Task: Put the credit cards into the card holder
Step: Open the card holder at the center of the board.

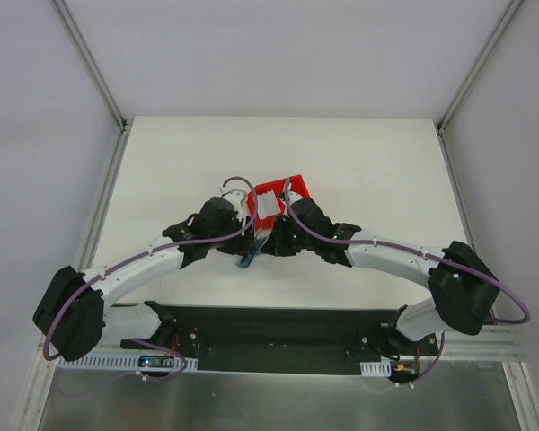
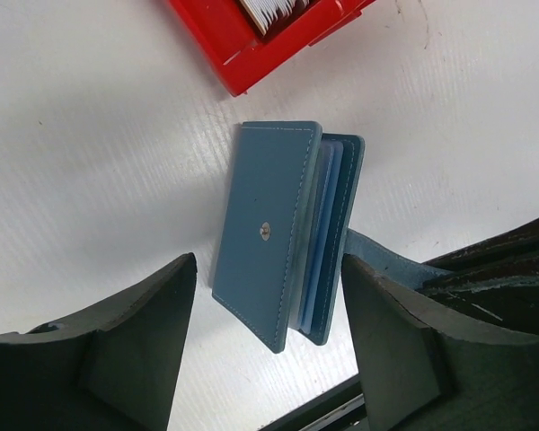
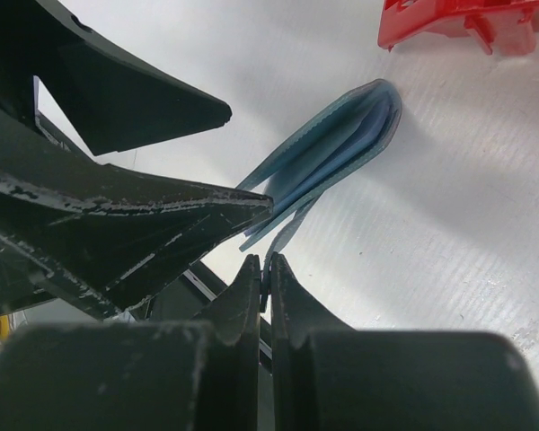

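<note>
The teal card holder point(image 2: 265, 229) is held up on edge off the white table, slightly ajar, with its lighter blue pockets showing along the right side. My right gripper point(image 3: 266, 267) is shut on the holder's thin closing flap point(image 3: 283, 235); the holder's body point(image 3: 337, 148) hangs beyond it. My left gripper point(image 2: 268, 269) is open wide, one finger on each side of the holder, neither touching it. White credit cards point(image 2: 274, 11) stand in the red bin point(image 2: 234, 49) just beyond. From above, both grippers meet at the holder point(image 1: 249, 259).
The red bin point(image 1: 277, 199) sits on the table right behind the two grippers; it also shows in the right wrist view point(image 3: 449, 22). The black base plate point(image 1: 269, 328) runs along the near edge under the arms.
</note>
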`<state>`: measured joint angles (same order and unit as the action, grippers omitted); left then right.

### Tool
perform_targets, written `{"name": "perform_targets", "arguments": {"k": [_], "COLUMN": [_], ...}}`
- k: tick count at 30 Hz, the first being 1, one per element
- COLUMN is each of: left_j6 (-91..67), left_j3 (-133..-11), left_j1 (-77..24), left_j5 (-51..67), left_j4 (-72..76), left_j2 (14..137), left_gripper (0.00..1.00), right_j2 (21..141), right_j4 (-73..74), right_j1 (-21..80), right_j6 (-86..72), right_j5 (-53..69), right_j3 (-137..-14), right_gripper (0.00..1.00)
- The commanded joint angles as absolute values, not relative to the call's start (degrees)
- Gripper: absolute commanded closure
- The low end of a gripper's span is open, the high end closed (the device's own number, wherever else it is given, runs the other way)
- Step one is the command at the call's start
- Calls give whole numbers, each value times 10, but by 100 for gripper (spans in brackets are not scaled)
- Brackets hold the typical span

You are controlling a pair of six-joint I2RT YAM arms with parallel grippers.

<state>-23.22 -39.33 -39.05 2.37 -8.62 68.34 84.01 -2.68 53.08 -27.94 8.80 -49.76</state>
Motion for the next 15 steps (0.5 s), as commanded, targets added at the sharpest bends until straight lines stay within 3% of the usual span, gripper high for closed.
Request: {"name": "perform_targets", "arguments": {"k": [1, 15], "left_j6": [-229, -233], "left_j3": [-416, -409], "left_j1": [-395, -395], "left_j5": [16, 4], "left_j4": [-75, -75], "left_j2": [701, 730], "left_gripper": [39, 64], "right_j2": [832, 824], "right_j4": [-31, -25], "right_j1": [532, 531], "right_j6": [-270, -265], "right_j5": [86, 75], "right_j3": [-498, -491], "right_gripper": [99, 99]}}
